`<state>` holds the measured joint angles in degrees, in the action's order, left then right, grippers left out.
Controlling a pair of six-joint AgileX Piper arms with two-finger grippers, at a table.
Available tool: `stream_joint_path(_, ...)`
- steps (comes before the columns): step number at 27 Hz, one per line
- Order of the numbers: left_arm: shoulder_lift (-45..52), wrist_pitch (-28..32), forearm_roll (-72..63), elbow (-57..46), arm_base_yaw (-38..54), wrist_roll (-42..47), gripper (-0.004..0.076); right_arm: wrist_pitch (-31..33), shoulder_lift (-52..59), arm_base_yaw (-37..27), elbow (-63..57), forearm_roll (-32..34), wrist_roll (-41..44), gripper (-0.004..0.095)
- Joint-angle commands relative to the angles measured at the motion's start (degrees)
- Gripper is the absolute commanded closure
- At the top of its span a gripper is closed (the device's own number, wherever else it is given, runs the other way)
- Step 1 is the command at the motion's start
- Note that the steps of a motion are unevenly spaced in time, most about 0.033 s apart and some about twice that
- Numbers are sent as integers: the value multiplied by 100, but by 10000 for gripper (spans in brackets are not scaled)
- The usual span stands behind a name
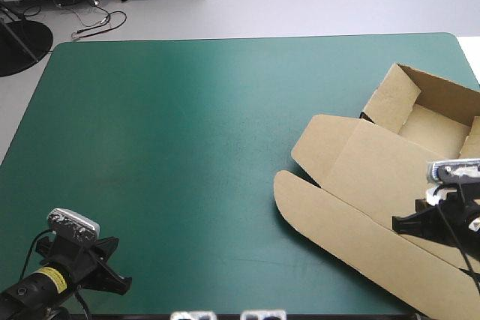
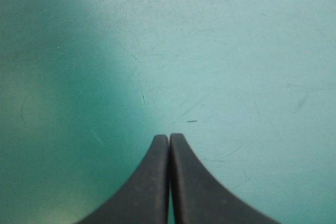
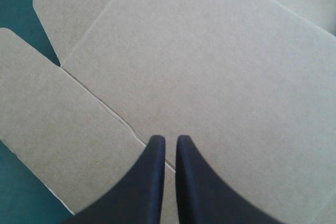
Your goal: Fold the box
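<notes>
- The box (image 1: 375, 185) lies at the right side of the high view, partly built and open, reaching from the upper right down to the lower right corner.
- Its tray (image 1: 394, 99) sits at the upper right near the table's far right corner, with walls standing and the hollow open upward.
- The lid (image 1: 367, 170) lies flat on the teal-green cover (image 1: 187, 148), stretching from the tray toward the centre and lower right.
- A rounded side flap (image 1: 315, 144) and a long front flap (image 1: 330, 222) with a rounded end lie flat at the lid's edges, toward the middle of the frame.
- The right gripper (image 1: 401, 224) is at the right edge of the high view, over the lid.
- In the right wrist view the right gripper (image 3: 170, 137) has its black fingers drawn close with only a thin slit between them. The box (image 3: 210, 66) fills the view beneath and ahead of them, and whether the tips touch the board I cannot tell.
- The left gripper (image 1: 112, 267) is at the lower left of the high view, well apart from the box.
- In the left wrist view the left gripper (image 2: 169, 136) has its fingers pressed together into one point, with bare cover (image 2: 236, 51) ahead.
</notes>
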<state>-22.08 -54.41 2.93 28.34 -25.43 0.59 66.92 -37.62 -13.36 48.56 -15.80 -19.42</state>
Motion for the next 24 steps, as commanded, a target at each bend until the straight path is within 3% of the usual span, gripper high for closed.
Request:
stream_joint_path(1,86,352,-86,136,-26,-18,733,-549,484,7,-494,-63,-138,843)
stream_joint_path(7,217,265,-86,136,-26,-18,733,-1014,1432,7,-1577,-243,-297,843)
stream_joint_path(24,217,265,-86,136,-26,-18,734,-1300,1588,7,-1830,-366,-293,843)
